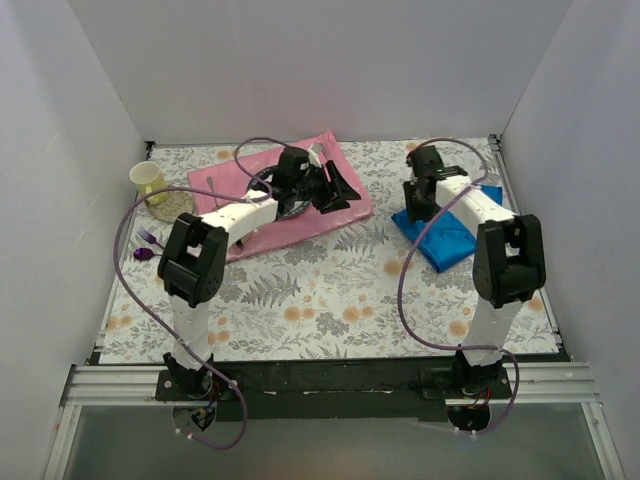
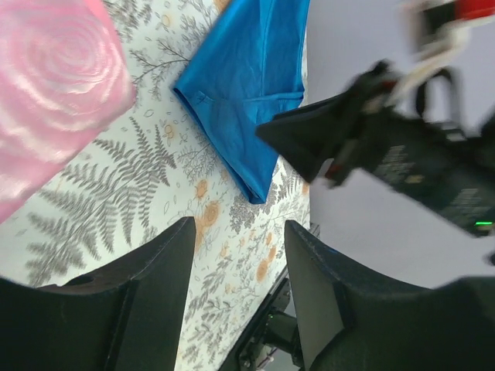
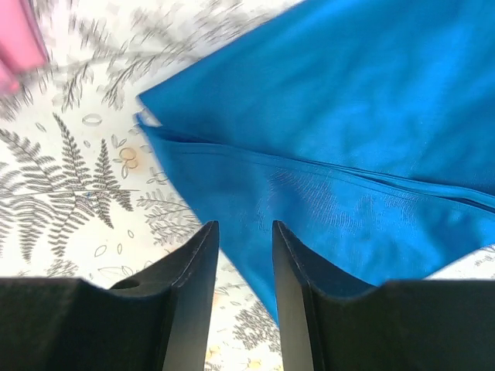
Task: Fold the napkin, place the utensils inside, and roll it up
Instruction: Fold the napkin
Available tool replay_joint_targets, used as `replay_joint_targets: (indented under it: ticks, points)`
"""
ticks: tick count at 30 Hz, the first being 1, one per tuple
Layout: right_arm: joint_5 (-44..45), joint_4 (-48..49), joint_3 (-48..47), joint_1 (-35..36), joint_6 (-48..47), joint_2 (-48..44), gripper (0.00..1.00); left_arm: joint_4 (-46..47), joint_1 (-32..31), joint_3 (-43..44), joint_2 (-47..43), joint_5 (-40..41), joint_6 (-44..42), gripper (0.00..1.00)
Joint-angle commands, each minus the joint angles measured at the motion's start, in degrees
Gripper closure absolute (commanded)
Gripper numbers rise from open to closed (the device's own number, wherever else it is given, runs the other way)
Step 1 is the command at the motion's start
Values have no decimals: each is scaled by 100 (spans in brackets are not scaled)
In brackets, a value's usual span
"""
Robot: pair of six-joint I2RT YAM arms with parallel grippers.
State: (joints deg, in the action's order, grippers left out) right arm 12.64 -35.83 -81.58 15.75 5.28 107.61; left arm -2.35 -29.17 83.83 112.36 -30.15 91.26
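With the blue napkin (image 1: 445, 240) lying doubled on the floral tablecloth (image 1: 320, 290) at right, apart from the pink placemat (image 1: 330, 150), lower the right gripper (image 3: 244, 226), narrowly parted and empty, onto the layered edge near its corner, keeping the left gripper (image 2: 238, 224), moderately open and empty, clear.

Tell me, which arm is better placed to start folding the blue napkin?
Right. The right claw hangs over the napkin edge, jaws slightly apart. The left claw is over by the pink mat, away from the napkin.
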Motion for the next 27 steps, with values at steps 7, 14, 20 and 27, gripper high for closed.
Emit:
replay_joint_targets:
  ticks: [7, 14, 20, 27]
  points:
    - [-1958, 831, 1591, -1522, 676, -1469, 65, 1244, -897, 1706, 2218, -746, 137, 63]
    - [-2415, 1105, 2243, -2032, 799, -1735, 74, 578, -1082, 2366, 2783, -246, -12, 68]
    - [-2521, 1228, 2313, -2041, 791, -1832, 78, 438, -1100, 2646, 3160, -53, -65, 71]
    - [-2364, 1351, 2665, -2049, 782, -2095, 82, 455, -1126, 3463, 3722, -272, 111, 72]
